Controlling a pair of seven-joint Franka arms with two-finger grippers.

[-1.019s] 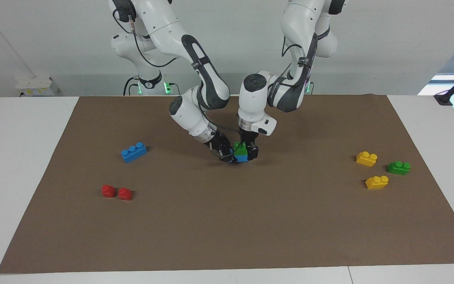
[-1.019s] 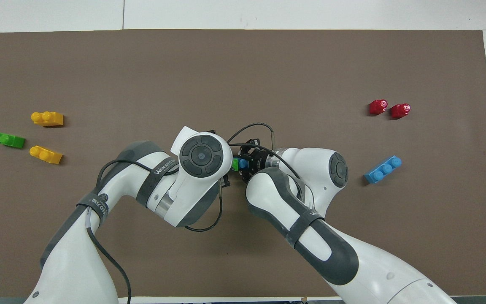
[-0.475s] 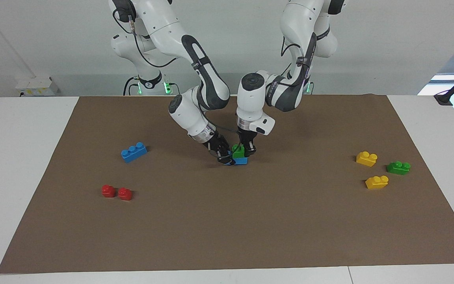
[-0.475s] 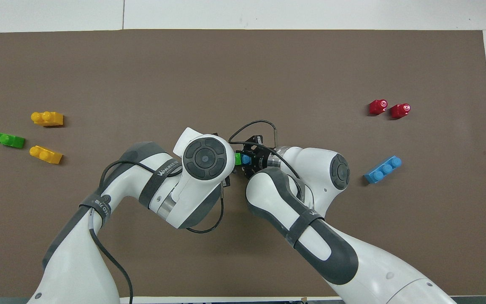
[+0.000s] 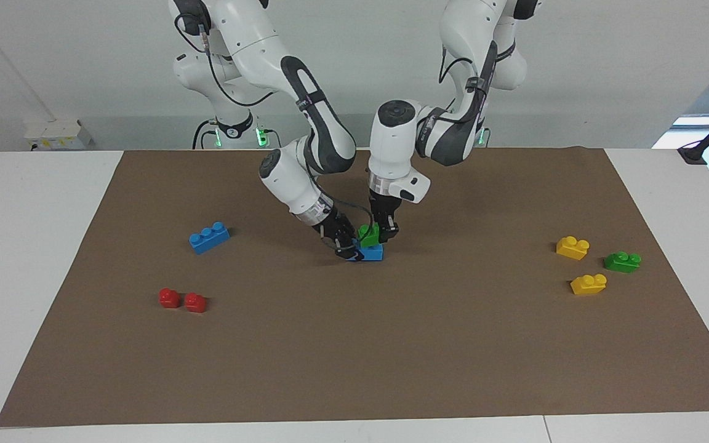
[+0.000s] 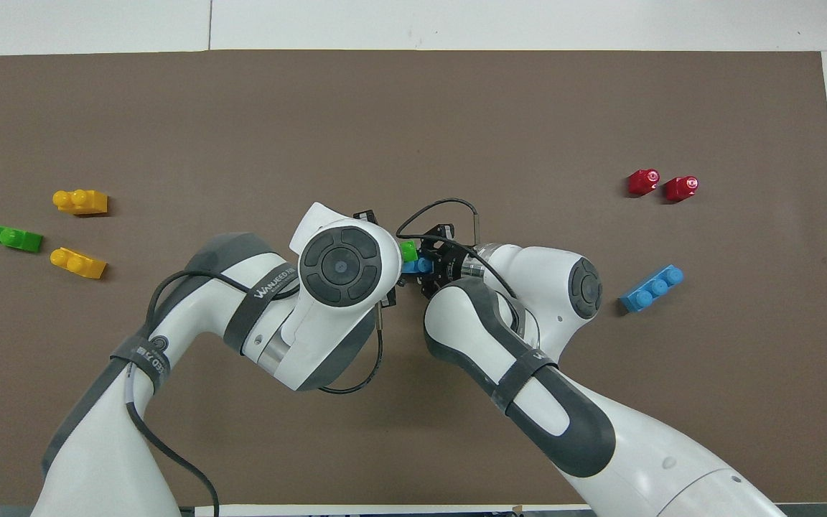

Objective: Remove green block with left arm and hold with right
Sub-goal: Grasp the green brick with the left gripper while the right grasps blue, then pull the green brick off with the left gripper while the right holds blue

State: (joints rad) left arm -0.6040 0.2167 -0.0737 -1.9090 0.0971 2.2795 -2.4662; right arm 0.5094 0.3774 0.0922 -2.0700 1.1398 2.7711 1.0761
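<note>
Facing view: left gripper (image 5: 378, 235) clamps green block (image 5: 368, 234), right gripper (image 5: 348, 248) pins blue brick (image 5: 372, 252); an off-axis pull could lift both.

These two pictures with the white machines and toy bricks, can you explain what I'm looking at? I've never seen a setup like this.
They show two white robot arms at a table with a brown mat. One picture looks across the table at the robots; the other looks steeply down from above them.

Mid-mat, a bright green block sits tilted on a blue brick. The left hand is shut on the green block to pull it off. The right hand is shut on the blue brick, holding it.

Loose on the mat: toward the right arm's end, another blue brick and two red bricks; toward the left arm's end, two yellow bricks and a darker green brick.
</note>
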